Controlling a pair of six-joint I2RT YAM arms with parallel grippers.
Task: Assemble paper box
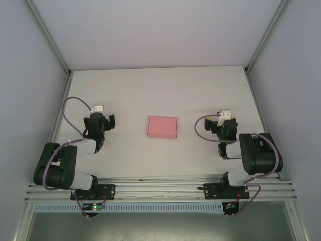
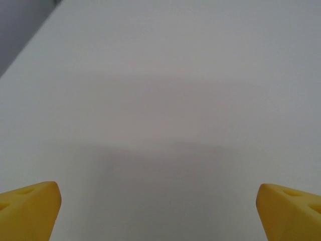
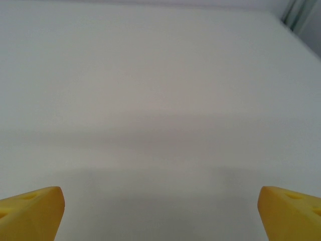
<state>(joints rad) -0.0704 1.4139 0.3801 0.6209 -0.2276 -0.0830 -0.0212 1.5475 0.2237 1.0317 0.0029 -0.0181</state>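
Looking at the left side of the white counter (image 1: 160,90), you see the left tool (image 1: 102,120). In the left wrist view its yellow fingertips (image 2: 30,208) are spread far apart, with bare counter between them. In the middle of the counter lies the paper box (image 1: 162,127). It is pink, shaped like a rectangle, and looks flat or low. It sits between the two arms, well apart from both tools. On the right side is the right tool (image 1: 226,126). Its yellow fingertips (image 3: 30,211) are spread wide too, over bare counter.
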